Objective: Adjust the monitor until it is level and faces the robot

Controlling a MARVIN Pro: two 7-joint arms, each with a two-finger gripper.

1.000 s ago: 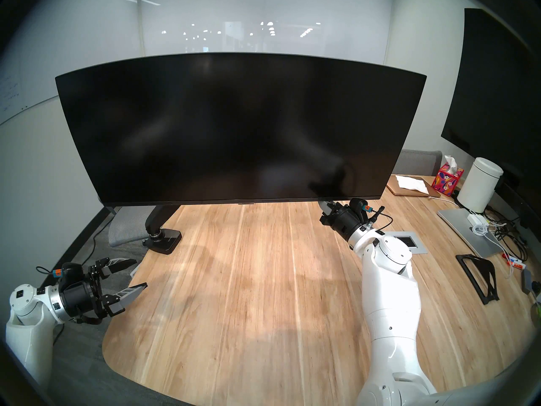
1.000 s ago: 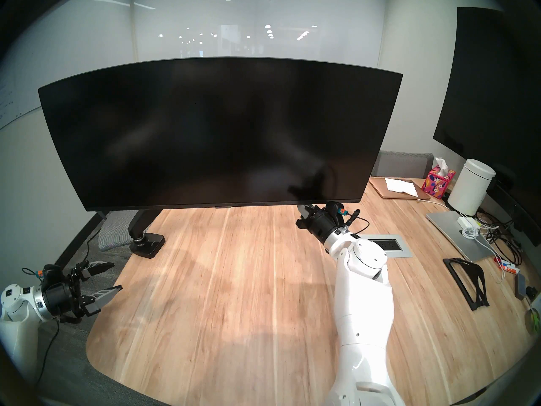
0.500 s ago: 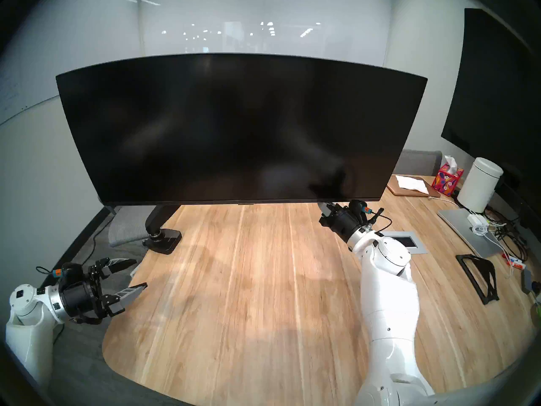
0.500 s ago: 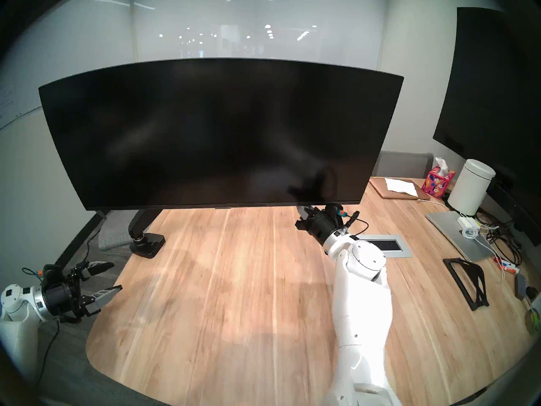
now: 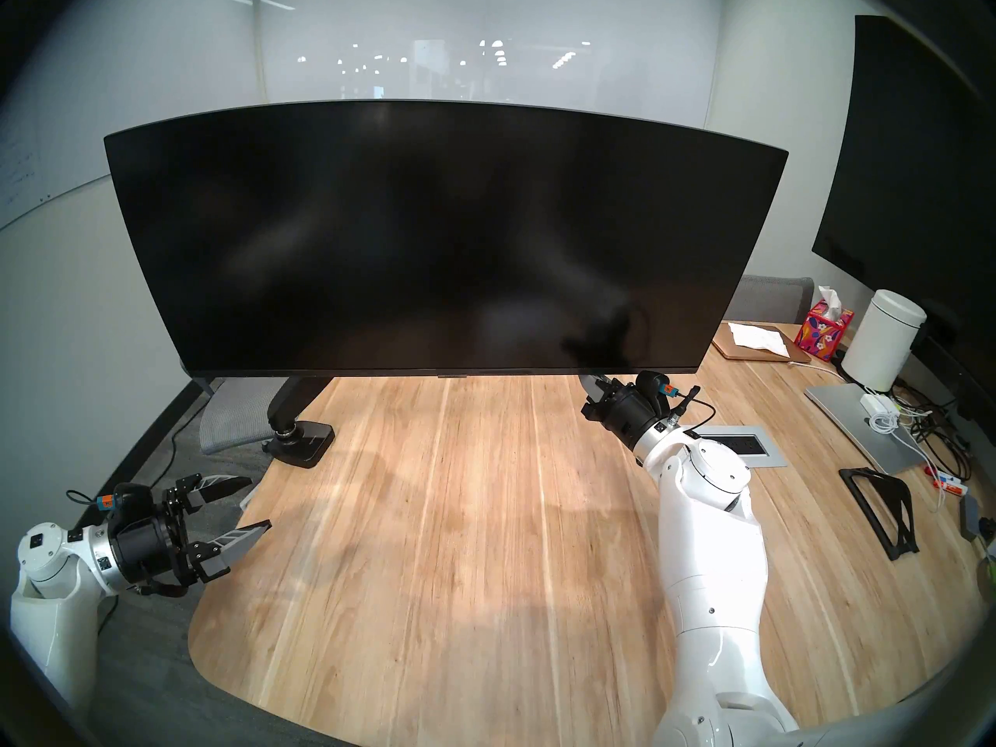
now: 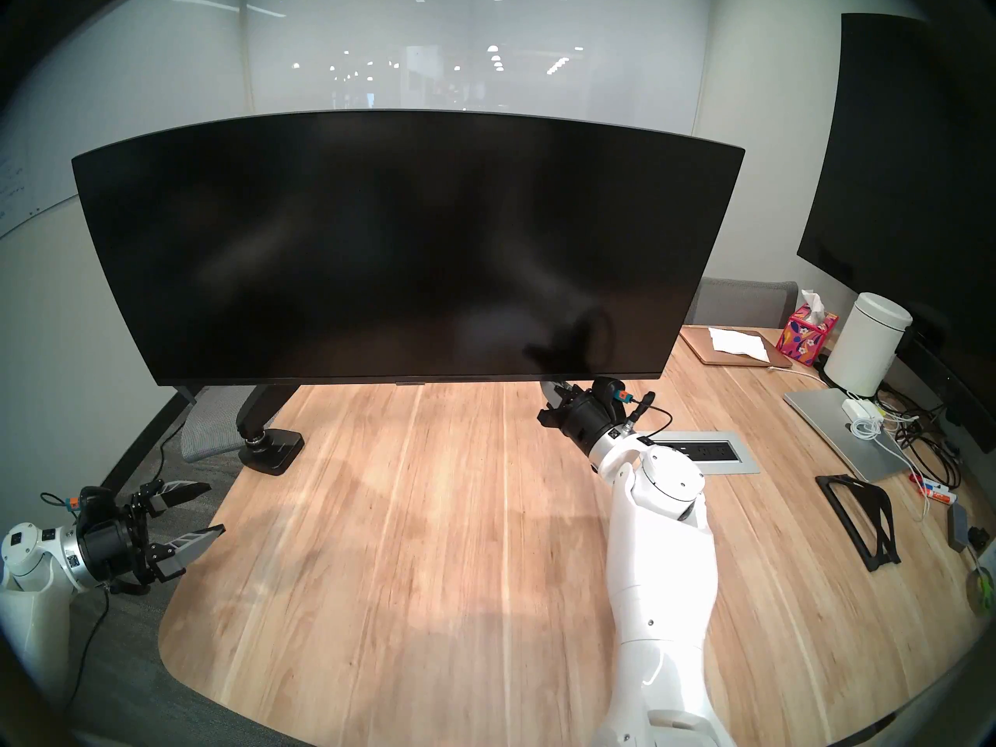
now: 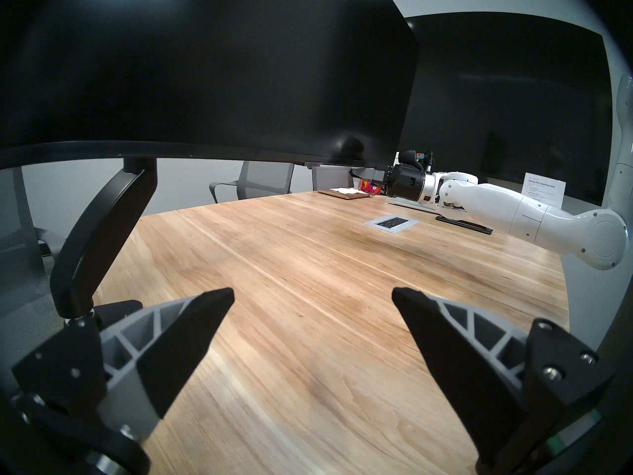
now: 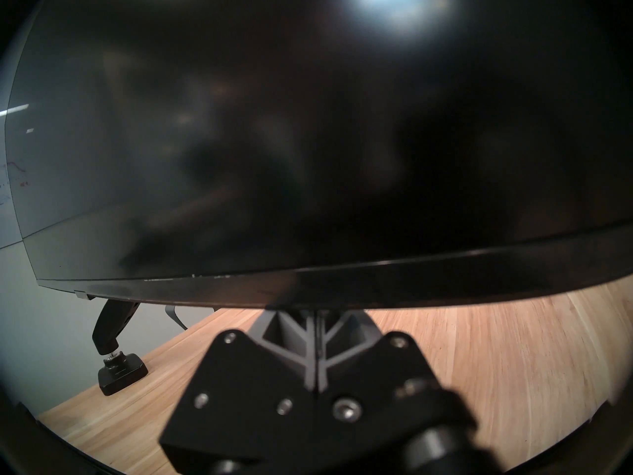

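Above the wooden surface (image 5: 442,514), the monitor (image 5: 442,234) hangs on its black articulated arm (image 5: 291,401), its screen turned toward the robot and its bottom edge close to level. Over the last second its top right corner has dipped slightly while the left end barely moved, so the roll is being trimmed in small steps. The right gripper (image 5: 593,385) has slid a little leftward under the bottom edge near the right end, fingers (image 8: 308,337) pressed together with nothing between them; whether they touch the bezel I cannot tell. The left gripper (image 5: 242,509) has stayed beside the surface's left edge, fingers apart and empty. Little correction seems left.
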